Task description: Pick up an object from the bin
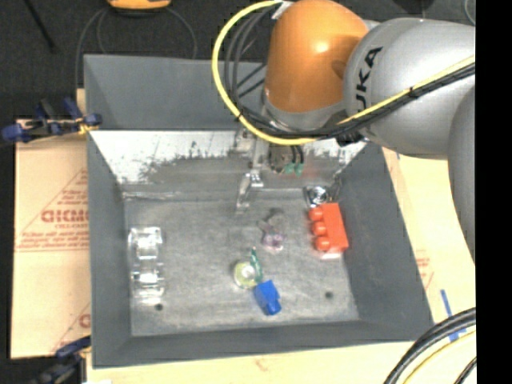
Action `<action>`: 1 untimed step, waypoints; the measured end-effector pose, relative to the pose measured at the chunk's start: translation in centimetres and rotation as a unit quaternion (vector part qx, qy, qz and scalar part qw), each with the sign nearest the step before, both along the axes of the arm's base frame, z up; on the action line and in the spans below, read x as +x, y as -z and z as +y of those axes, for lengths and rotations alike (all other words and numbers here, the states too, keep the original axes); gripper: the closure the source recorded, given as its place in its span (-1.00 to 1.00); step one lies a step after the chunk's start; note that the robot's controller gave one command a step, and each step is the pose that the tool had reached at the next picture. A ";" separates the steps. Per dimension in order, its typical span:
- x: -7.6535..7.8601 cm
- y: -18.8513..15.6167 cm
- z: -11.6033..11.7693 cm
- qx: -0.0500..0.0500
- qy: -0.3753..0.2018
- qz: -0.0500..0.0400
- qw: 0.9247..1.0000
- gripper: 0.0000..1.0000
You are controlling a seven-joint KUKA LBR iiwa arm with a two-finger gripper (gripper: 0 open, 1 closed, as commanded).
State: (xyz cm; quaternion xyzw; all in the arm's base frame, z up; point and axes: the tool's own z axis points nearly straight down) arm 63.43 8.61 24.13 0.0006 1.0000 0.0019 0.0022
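Lower left in the bin [104, 238] lies a clear plastic piece [146, 264]; at centre, a blue block [268, 298] and a small purplish thing [274, 241]; above them hangs the gripper [268, 170], open or closed I cannot tell; right, an orange block [329, 229]; nothing looks picked yet.

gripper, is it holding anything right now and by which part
It is holding nothing: the gripper's fingers are visible below the arm's orange cover, by the back wall of the bin.
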 end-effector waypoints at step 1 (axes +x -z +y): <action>-5.5 12.5 -3.2 -0.004 -0.030 0.006 1.000 -1.00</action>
